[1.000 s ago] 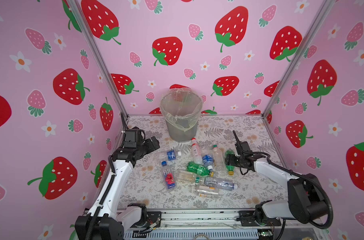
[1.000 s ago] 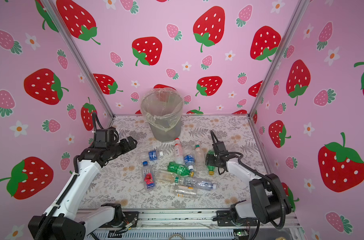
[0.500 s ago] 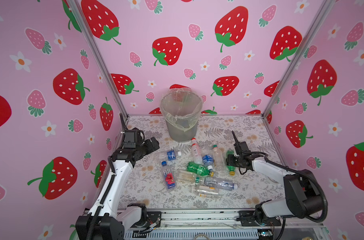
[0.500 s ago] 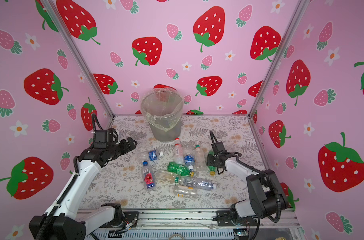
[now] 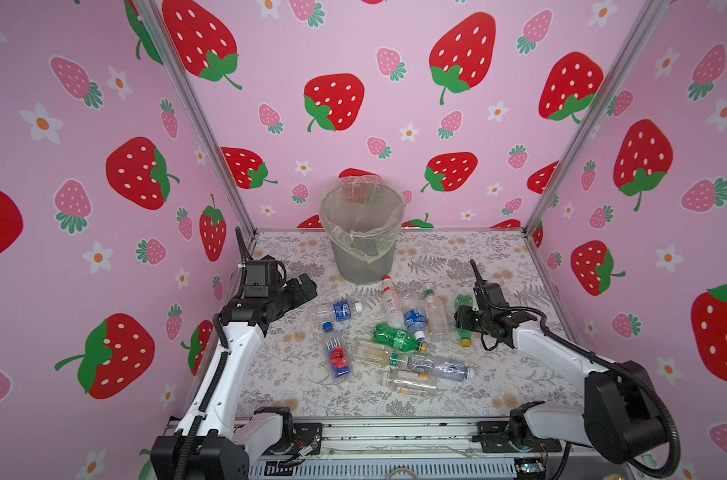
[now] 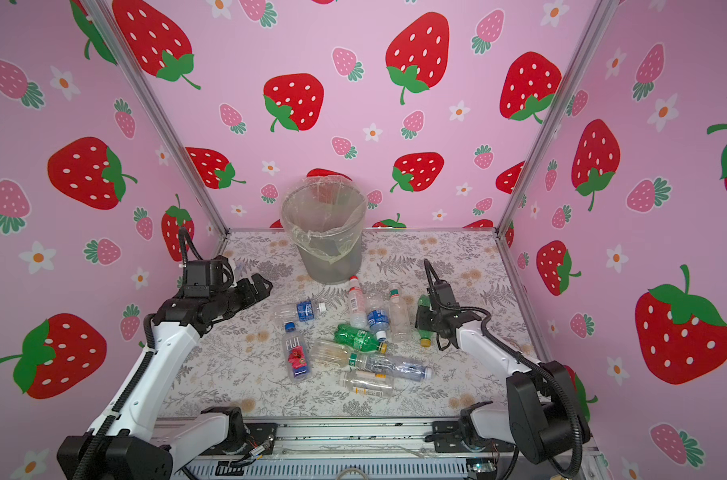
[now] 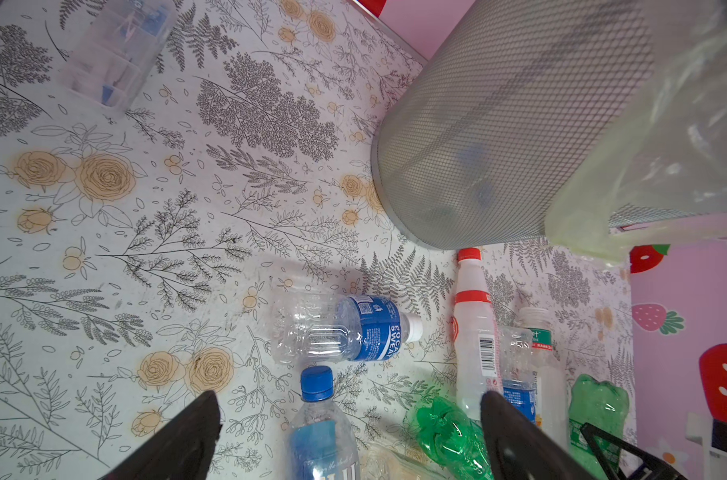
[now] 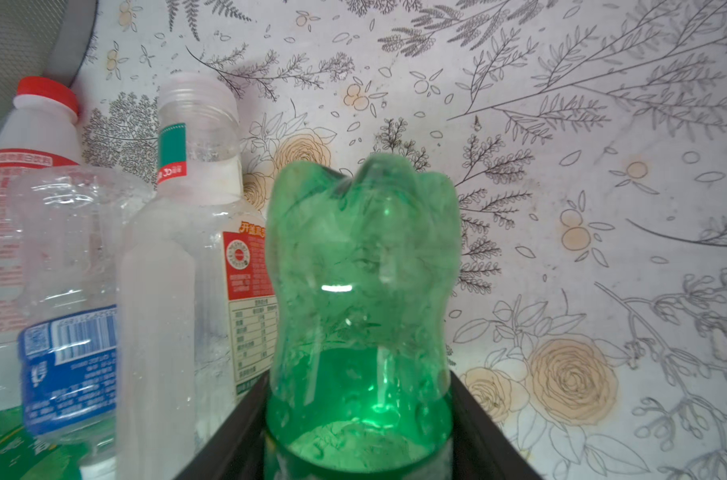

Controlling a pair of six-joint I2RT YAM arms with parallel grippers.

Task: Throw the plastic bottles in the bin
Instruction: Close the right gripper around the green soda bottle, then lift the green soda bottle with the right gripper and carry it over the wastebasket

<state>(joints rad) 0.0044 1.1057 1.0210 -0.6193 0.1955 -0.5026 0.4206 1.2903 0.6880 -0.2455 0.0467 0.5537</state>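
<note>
While the left fingers (image 7: 178, 440) were spread empty, the green bottle (image 8: 361, 291), lying on the desk (image 8: 561, 124) and judged light, crushable and slick, was clasped at its middle by the right fingers (image 8: 478, 440).

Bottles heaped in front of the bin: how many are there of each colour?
Green bottles, yellow caps: 2
White bottle, red cap: 1
Clear bottles: 7
Total: 10
</note>
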